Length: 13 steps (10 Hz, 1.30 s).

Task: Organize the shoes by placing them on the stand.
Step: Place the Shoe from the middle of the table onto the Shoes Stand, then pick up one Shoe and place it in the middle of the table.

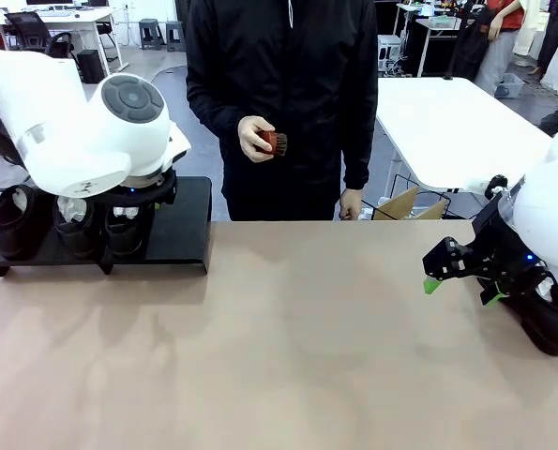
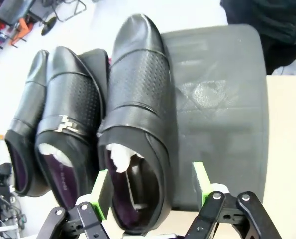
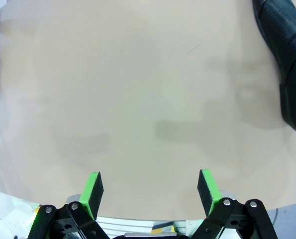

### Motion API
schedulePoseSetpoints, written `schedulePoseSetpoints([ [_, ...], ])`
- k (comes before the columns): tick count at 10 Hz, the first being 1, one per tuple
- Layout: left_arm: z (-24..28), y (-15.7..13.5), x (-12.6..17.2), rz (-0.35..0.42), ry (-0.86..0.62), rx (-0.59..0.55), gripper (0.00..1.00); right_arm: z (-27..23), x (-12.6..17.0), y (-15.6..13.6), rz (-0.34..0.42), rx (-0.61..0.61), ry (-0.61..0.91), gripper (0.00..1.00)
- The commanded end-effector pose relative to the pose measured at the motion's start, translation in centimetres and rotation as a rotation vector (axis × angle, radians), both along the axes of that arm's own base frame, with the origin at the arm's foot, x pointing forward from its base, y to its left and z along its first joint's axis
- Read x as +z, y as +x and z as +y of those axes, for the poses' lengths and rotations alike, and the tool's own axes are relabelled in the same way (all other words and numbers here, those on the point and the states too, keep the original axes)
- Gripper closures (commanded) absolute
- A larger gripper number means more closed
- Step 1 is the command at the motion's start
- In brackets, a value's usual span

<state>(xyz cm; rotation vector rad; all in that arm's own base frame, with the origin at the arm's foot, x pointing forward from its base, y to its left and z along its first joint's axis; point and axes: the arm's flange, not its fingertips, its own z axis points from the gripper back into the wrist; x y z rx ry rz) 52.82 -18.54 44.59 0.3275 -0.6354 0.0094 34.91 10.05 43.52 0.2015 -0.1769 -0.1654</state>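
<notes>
The right gripper [image 3: 150,191], black with green pads, hangs over the bare tan table top [image 1: 288,347] with its jaws wide and nothing between them. One shiny black leather shoe [image 1: 550,323] lies on the table just beside this gripper, near the table's right edge.

On the table's far left corner stands the low, flat, matte black stand [image 1: 180,230]. Three shiny black leather shoes with pale insides sit side by side on the left part of the stand. The left gripper [image 2: 150,184] hangs over the heel end of the third shoe [image 2: 140,104], the one nearest the bare part of the stand. Its jaws are apart, one green pad on each side of the heel, and they look loose around it.

Behind the table stands a person in a black jacket. One hand [image 1: 253,139] holds a small reddish-brown brush [image 1: 273,142].
</notes>
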Motion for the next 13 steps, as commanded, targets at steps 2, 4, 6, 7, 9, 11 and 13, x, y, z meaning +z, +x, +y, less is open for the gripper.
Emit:
schedulePoseSetpoints([
  [2,0.0,0.0,0.0,0.000,0.000,0.000,0.17,0.0,0.1,0.0,-0.003,0.008,-0.002,0.00],
  [4,0.0,0.0,0.0,0.000,0.000,0.000,0.17,0.0,0.1,0.0,-0.003,0.008,-0.002,0.00],
  [6,0.0,0.0,0.0,0.000,0.000,0.000,0.17,0.0,0.1,0.0,-0.003,0.008,-0.002,0.00],
  [7,0.0,0.0,0.0,0.000,0.000,0.000,0.17,0.0,0.1,0.0,-0.003,0.008,-0.002,0.00],
  [9,-0.2,-0.2,-0.6,0.007,-0.005,0.008,0.17,0.0,0.1,0.0,-0.003,0.008,-0.002,0.00],
  [11,-4.2,-3.6,3.6,0.046,-0.078,-0.086,0.17,0.0,0.1,0.0,-0.003,0.008,-0.002,0.00],
  [13,-4.6,-6.3,5.4,0.167,-0.136,-0.018,0.17,0.0,0.1,0.0,-0.003,0.008,-0.002,0.00],
])
